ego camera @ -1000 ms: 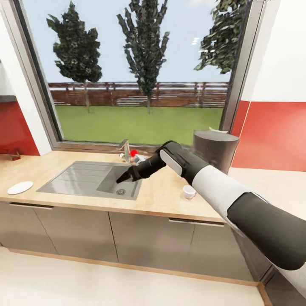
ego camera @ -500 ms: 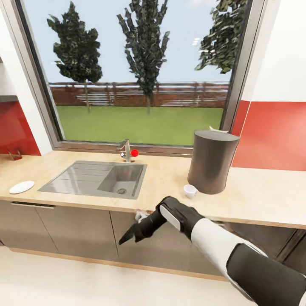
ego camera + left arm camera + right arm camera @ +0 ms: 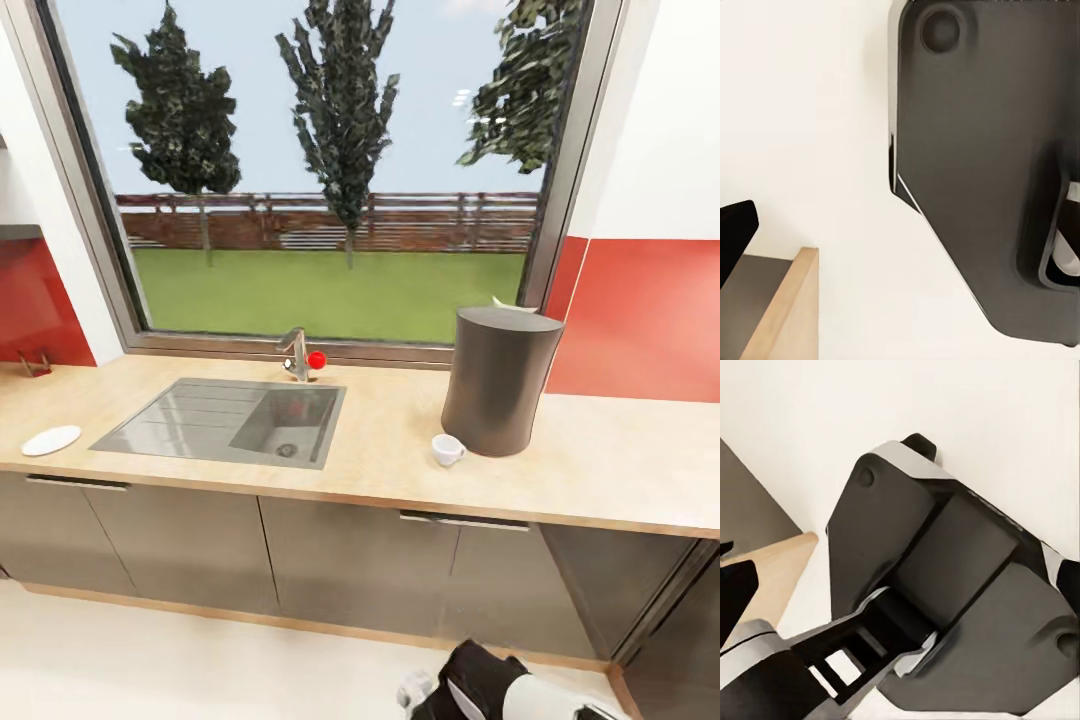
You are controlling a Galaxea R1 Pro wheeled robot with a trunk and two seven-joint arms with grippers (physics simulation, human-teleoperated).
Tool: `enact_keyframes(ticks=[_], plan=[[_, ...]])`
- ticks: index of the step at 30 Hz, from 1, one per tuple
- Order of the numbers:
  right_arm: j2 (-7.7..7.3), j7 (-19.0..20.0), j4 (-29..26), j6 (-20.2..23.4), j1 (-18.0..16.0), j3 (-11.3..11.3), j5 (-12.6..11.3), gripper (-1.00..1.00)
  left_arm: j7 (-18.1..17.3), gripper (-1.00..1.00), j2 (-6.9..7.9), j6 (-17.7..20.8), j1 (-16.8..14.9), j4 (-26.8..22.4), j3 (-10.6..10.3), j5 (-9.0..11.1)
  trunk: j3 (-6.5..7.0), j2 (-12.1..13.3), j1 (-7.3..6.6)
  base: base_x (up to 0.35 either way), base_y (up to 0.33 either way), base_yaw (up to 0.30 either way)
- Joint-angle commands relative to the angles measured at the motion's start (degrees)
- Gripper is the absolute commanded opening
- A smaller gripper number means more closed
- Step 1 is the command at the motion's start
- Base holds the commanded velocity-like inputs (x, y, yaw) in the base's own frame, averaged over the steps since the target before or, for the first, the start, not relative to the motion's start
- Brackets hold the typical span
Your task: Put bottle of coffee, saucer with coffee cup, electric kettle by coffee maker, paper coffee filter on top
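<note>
1. Your coffee maker (image 3: 500, 380), the dark cylinder, stands on the desk (image 3: 620, 470) to the right of the sink (image 3: 225, 423), below the window (image 3: 330, 170).
2. The white coffee cup (image 3: 447, 450) sits on the desk just beside the coffee maker's base, on its sink side.
3. The saucer (image 3: 50, 440) lies at the desk's far left, well apart from the cup.
4. Your right arm (image 3: 490, 695) hangs low at the head view's bottom edge, over the floor (image 3: 150, 670), well below the desk and the cup.
5. You cannot tell whether either tool is wide or narrow; the wrist views show dark robot parts over pale floor.
</note>
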Motion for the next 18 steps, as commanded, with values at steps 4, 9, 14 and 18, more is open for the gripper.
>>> enact_keyframes(ticks=[4, 9, 14, 18], plan=[[-3.95, -7.47, 0.31, -12.6, 8.64, -0.04, -0.84, 1.0, -0.02, 1.0, -0.12, -0.13, 0.0, -0.13, 0.21, -0.31, -0.1, -0.12, 0.04, 0.0, 0.0, 0.0], [-3.98, -26.55, 0.11, -17.28, 14.56, -0.96, -3.3, 1.0, -0.02, 1.0, -0.45, -0.14, 0.0, -0.25, 0.11, -0.52, -0.1, -0.12, 0.04, 0.0, 0.0, 0.0], [-1.42, -31.96, 0.12, -19.61, 17.5, -2.4, -17.88, 1.0, 0.04, 1.0, -0.39, -0.14, 0.0, -0.78, 0.25, -0.31, -0.1, -0.12, 0.04, 0.0, 0.0, 0.0], [-0.84, -32.29, 0.08, -20.74, 17.77, -2.55, -21.14, 1.0, 0.06, 1.0, -0.36, -0.14, 0.0, -0.77, 0.4, -0.16, -0.1, -0.12, 0.04, 0.0, 0.0, 0.0]])
